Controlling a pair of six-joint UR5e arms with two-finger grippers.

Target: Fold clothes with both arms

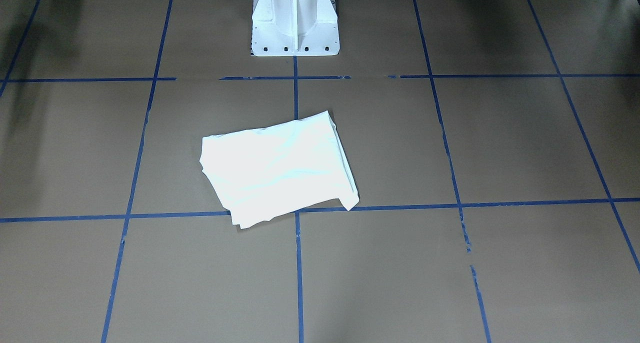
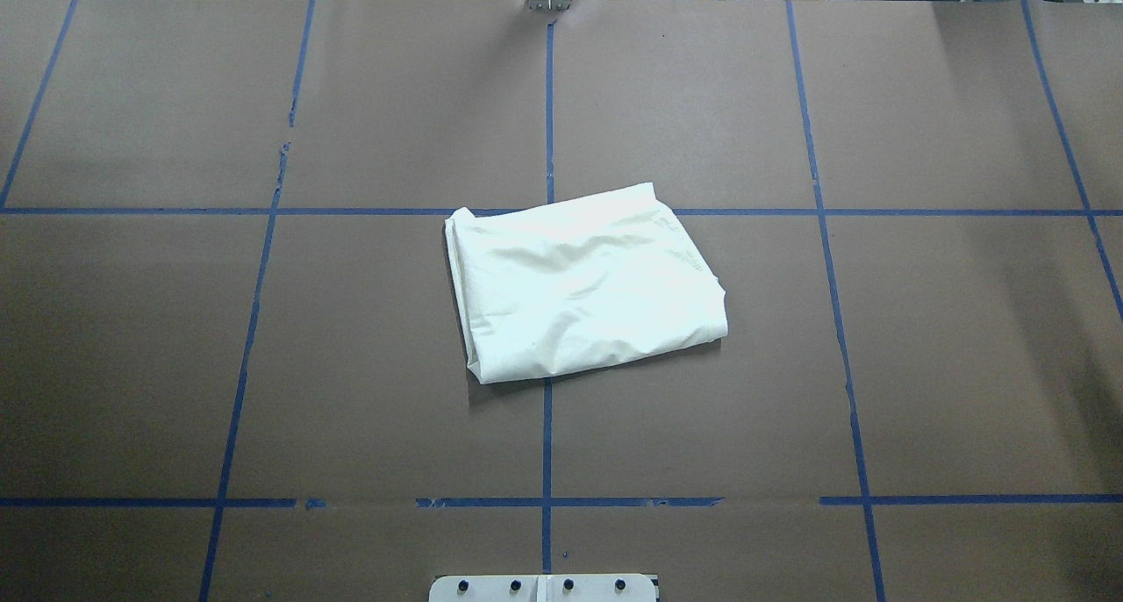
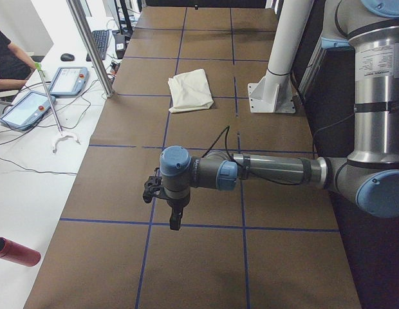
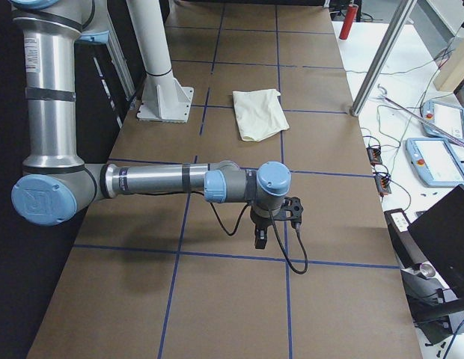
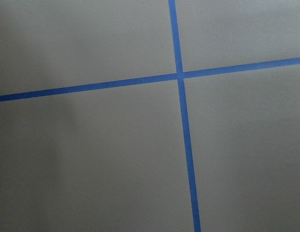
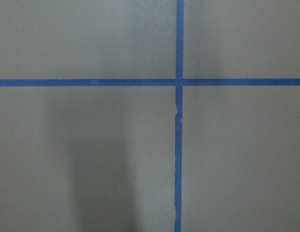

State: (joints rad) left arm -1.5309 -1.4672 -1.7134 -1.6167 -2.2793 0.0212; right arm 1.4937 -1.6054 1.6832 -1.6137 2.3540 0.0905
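The clothes (image 2: 583,282) lie as one cream shirt folded into a compact rectangle, plain side up, near the table's middle (image 1: 280,165) (image 3: 190,90) (image 4: 260,112). No gripper touches it. My left gripper (image 3: 176,220) hangs over the brown table far from the shirt, at the table's left end, and shows only in the exterior left view; I cannot tell its state. My right gripper (image 4: 260,238) hangs likewise at the right end, seen only in the exterior right view, state unclear. Both wrist views show only brown table surface and a cross of blue tape.
The white pedestal base (image 1: 295,23) stands at the robot's edge of the table (image 3: 271,96). Blue tape lines (image 2: 547,435) grid the brown surface. A side bench holds teach pendants (image 3: 67,80) (image 4: 441,161), a metal post (image 3: 90,45) and a red cylinder (image 3: 16,251). A person's arm (image 3: 6,64) rests there.
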